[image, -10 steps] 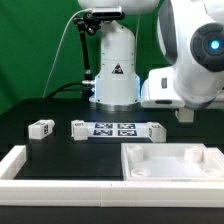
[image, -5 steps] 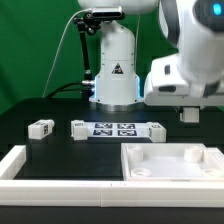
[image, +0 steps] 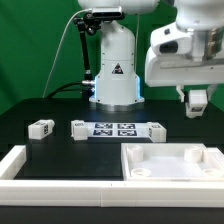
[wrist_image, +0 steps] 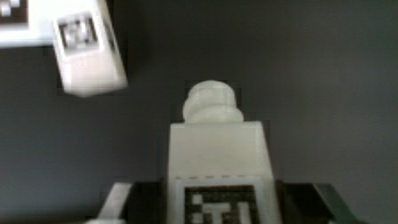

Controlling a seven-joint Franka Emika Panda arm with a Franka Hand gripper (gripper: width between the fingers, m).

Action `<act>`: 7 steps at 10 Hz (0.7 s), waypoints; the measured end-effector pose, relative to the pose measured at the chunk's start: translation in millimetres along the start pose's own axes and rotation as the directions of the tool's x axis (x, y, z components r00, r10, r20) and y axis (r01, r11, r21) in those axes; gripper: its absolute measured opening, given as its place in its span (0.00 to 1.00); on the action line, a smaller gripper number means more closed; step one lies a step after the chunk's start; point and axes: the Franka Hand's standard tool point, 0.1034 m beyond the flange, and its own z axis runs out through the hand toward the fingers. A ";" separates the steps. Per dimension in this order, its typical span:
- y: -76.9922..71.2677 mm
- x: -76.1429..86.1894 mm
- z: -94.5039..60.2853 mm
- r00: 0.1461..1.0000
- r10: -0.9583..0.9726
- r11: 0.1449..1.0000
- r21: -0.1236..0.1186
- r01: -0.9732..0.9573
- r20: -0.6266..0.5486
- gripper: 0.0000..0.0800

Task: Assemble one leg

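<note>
My gripper (image: 197, 100) hangs above the table on the exterior view's right, shut on one leg (image: 197, 103), a small white blocky peg. In the wrist view this leg (wrist_image: 217, 140) stands between my fingers (wrist_image: 121, 200), its tag near the jaws and its rounded tip pointing away. Three more legs lie on the black table: two on the exterior view's left (image: 41, 128) (image: 78, 128) and one right of the marker board (image: 153, 129). The wrist view shows one lying leg (wrist_image: 86, 50) far below.
The marker board (image: 115, 128) lies mid-table. The large white square tray-like part (image: 205, 158) lies at the front right. A white L-shaped rail (image: 18, 165) runs along the front left. The robot base (image: 113, 70) stands behind.
My gripper has risen and shifted toward the exterior view's right with the leg in it. The parts on the table have not moved.
</note>
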 end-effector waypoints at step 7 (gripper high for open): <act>13.1 29.0 12.5 0.856 -0.237 0.970 -0.062 0.236 -0.459 0.36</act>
